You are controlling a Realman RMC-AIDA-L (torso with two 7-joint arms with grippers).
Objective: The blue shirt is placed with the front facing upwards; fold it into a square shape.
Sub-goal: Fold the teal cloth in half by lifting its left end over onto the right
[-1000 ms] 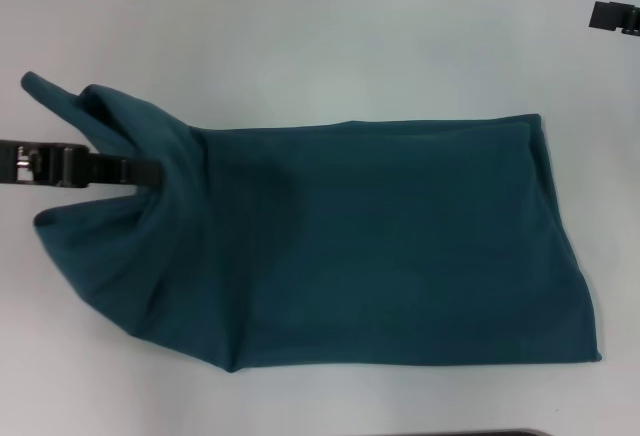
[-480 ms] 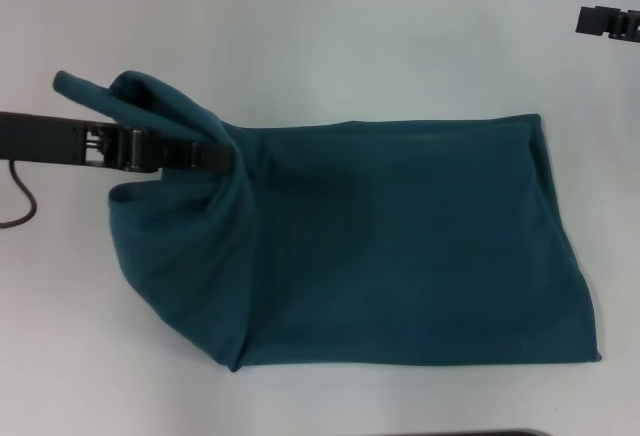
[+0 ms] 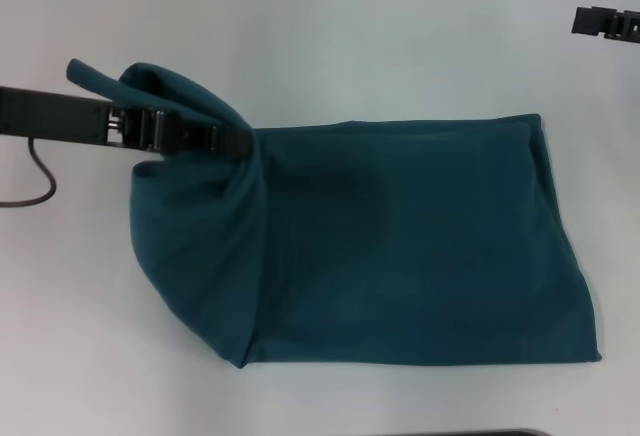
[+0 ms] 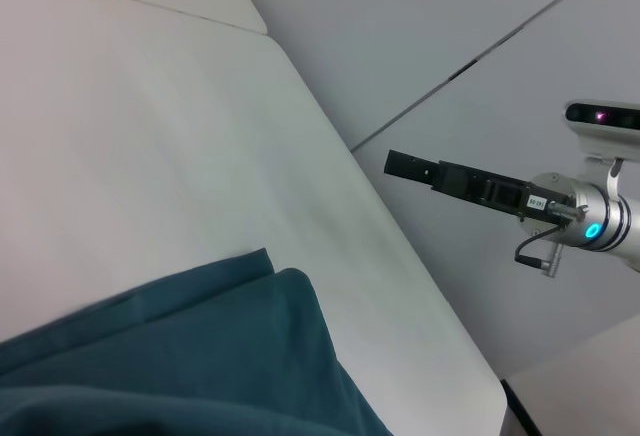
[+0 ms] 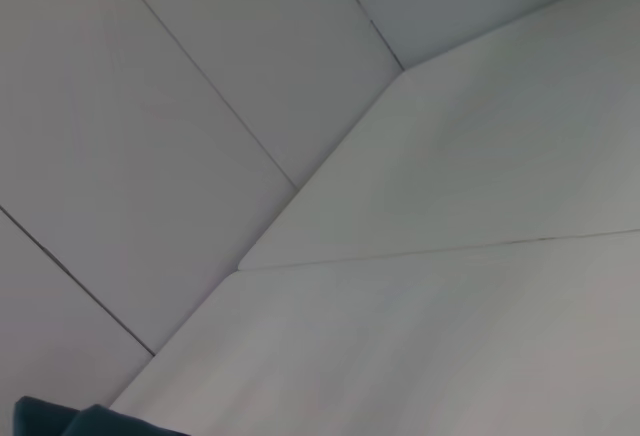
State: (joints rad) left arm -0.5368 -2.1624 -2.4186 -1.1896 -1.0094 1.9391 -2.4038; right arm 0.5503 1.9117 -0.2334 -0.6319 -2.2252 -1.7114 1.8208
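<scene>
White table [image 3: 330, 26] fills our view, and on it we see the blue shirt [image 3: 420, 246] lying folded into a long band, plain side up, its near edge flat. On our left the left gripper [image 3: 235, 143] is clamped on the shirt's left end, holding that bunched cloth raised over the band. Far back on the right, our right gripper [image 3: 583, 22] hangs clear; its fingers we cannot tell.

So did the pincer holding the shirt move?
Yes. The left pincer, shut on the blue shirt, has slid toward the shirt's flat right end, which stayed put, dragging the bunched end over.
</scene>
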